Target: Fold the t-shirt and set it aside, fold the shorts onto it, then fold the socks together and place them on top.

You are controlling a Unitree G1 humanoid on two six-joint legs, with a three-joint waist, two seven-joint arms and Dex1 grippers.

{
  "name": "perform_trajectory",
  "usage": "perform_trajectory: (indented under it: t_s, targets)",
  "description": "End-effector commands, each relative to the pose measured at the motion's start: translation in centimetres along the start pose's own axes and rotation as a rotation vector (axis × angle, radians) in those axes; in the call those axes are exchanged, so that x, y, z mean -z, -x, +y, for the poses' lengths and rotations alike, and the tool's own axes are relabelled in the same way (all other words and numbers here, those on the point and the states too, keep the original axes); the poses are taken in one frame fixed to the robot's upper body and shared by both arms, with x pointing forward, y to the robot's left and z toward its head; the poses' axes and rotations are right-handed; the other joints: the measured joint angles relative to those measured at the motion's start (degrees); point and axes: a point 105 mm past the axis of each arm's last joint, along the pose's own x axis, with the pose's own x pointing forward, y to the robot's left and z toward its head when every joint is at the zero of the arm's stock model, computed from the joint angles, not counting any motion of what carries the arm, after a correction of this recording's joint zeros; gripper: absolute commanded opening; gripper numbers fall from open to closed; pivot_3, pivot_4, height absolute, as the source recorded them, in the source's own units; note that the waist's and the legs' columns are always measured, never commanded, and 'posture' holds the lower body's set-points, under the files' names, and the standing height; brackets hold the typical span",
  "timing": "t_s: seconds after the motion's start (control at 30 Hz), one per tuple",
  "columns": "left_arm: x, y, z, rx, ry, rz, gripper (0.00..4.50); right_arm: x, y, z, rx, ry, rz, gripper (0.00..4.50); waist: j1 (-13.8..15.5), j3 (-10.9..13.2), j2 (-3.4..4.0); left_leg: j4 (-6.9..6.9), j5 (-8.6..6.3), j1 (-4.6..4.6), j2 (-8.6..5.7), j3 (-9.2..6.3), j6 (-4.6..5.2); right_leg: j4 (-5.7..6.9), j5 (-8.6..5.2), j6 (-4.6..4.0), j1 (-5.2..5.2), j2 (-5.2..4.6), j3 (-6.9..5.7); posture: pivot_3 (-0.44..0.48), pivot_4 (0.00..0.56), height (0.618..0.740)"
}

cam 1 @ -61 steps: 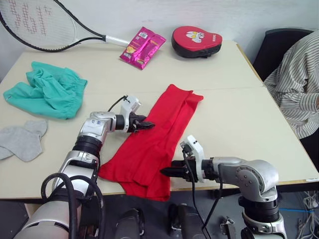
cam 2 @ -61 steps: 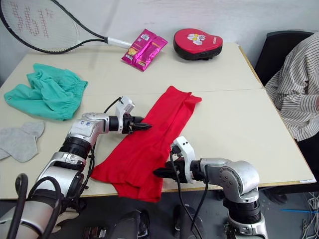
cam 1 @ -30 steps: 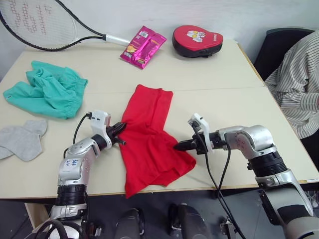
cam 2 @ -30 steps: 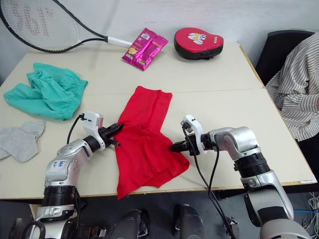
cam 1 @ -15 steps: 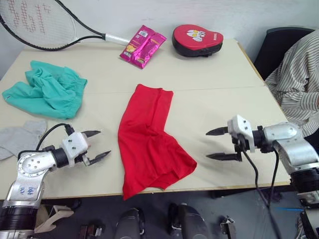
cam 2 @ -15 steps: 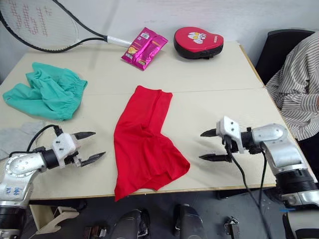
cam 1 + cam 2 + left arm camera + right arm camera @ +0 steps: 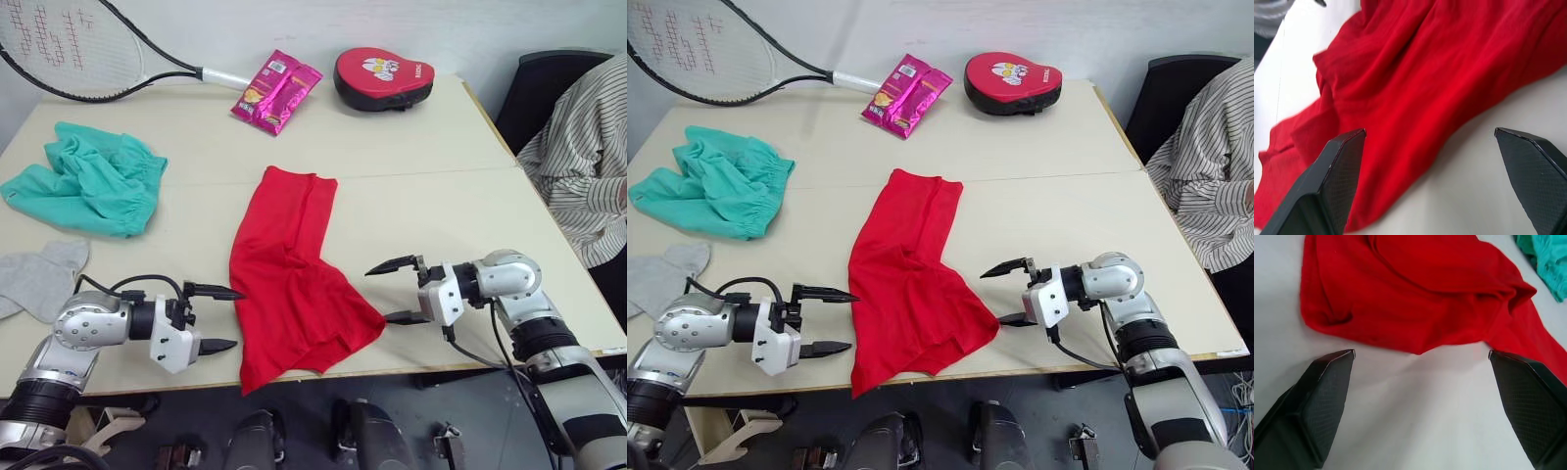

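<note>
Both hands have let go of the t-shirt [image 7: 289, 269] and now swing back in toward it, the left hand [image 7: 217, 318] and right hand [image 7: 394, 291] both spread wide and empty. It lies lengthwise-folded mid-table, near end rumpled, so I reckon a crosswise fold comes next; shorts [image 7: 83, 186] and socks [image 7: 34, 279] wait at left.

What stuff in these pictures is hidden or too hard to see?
- Socks: cut off by the left edge in the eye views, so I cannot count both.
- T-shirt: bunched and folded over itself, so the neck trim is hidden.
- Racket: its head is cut off by the top edge.
- Pink packet: its print is too small to read.
- Person: cut off by the right edge; a striped sleeve shows.
</note>
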Motion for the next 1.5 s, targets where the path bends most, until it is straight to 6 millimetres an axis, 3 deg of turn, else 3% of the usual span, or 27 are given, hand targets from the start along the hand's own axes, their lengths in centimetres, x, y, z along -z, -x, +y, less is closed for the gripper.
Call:
perform_trajectory:
  t_s: [0.03,0.17,0.2,0.3,0.57,0.67,0.73,0.87,1.03,1.2,1.5]
  targets:
    - [-0.8,-1.7,-0.2,0.020,-0.005,-0.055,4.47,-0.6,-1.8,0.3,-0.039,0.030,-0.048,4.50,-0.07,0.00,0.01,-0.04,-0.03,0.19,0.01,0.00,0.00,-0.04,0.00,0.00,0.20,0.01,0.00,0.000,0.150,0.740]
    - [-1.5,-3.0,0.8,-0.010,0.010,-0.102,4.47,-1.0,-2.7,0.7,-0.064,0.036,-0.084,4.50,0.04,0.00,0.01,-0.10,-0.28,0.49,0.07,-0.05,0.16,-0.02,-0.05,-0.07,0.46,0.02,0.02,0.000,0.150,0.740]
    - [-1.5,-3.2,0.8,-0.009,0.011,-0.102,4.49,-1.1,-2.9,0.7,-0.066,0.035,-0.092,4.32,0.05,0.00,0.01,-0.10,-0.27,0.49,0.07,-0.06,0.17,-0.01,-0.06,-0.08,0.46,0.02,0.02,0.000,0.150,0.740]
    - [-1.3,-3.4,1.0,-0.012,0.025,-0.099,3.91,-1.3,-3.3,0.6,-0.060,0.025,-0.103,3.59,-0.10,0.00,0.01,-0.07,-0.25,0.48,0.08,-0.05,0.17,0.01,-0.06,-0.08,0.45,0.03,0.02,0.000,0.150,0.740]
    - [-1.3,-3.5,1.3,-0.024,0.064,-0.108,1.42,-1.5,-3.0,0.1,-0.017,-0.061,-0.109,0.83,0.12,0.01,0.03,-0.03,-0.23,0.47,0.10,-0.06,0.14,0.06,-0.07,-0.10,0.43,0.07,0.03,0.000,0.150,0.740]
    - [-1.5,-3.4,1.6,-0.053,0.104,-0.116,0.49,-1.6,-2.4,-0.9,0.052,-0.125,-0.098,0.00,0.17,0.01,0.03,-0.03,-0.23,0.44,0.10,-0.08,0.15,0.06,-0.07,-0.10,0.41,0.06,0.04,0.000,0.150,0.740]
    - [-1.6,-3.2,1.7,-0.067,0.117,-0.117,0.03,-1.7,-2.0,-0.9,0.048,-0.133,-0.085,0.00,0.12,0.01,0.03,-0.02,-0.23,0.44,0.10,-0.09,0.15,0.06,-0.07,-0.11,0.41,0.06,0.04,0.000,0.150,0.740]
    - [-2.0,-2.9,1.6,-0.077,0.127,-0.122,0.03,-2.1,-1.5,-1.1,0.072,-0.164,-0.083,0.00,-0.27,0.09,0.16,-0.06,-0.26,0.44,0.11,-0.11,0.13,0.03,-0.08,-0.13,0.41,0.06,0.03,0.000,0.150,0.740]
    - [-2.5,-2.2,1.4,-0.093,0.145,-0.114,0.03,-2.5,-0.9,-1.5,0.105,-0.206,-0.077,0.00,-1.11,0.61,0.81,-1.49,1.51,0.22,-2.19,-4.50,0.44,-0.45,-0.53,0.62,2.45,-2.00,-4.07,0.000,0.150,0.740]
    - [-3.2,-0.4,0.6,-0.099,0.219,-0.096,0.03,-3.6,0.8,-0.2,0.063,-0.211,-0.044,0.00,1.80,0.79,1.05,-1.17,1.29,0.15,-2.01,-4.22,0.35,-0.53,-0.61,0.62,2.33,-1.93,-3.62,0.000,0.150,0.740]
    - [-5.8,1.6,-1.6,-0.101,0.384,-0.126,0.03,-7.0,1.8,2.5,0.054,-0.299,-0.033,0.00,2.03,0.81,1.08,-1.08,0.63,0.04,-1.90,-3.94,0.63,-1.05,-0.66,0.77,2.34,-1.81,-3.37,0.000,0.150,0.740]
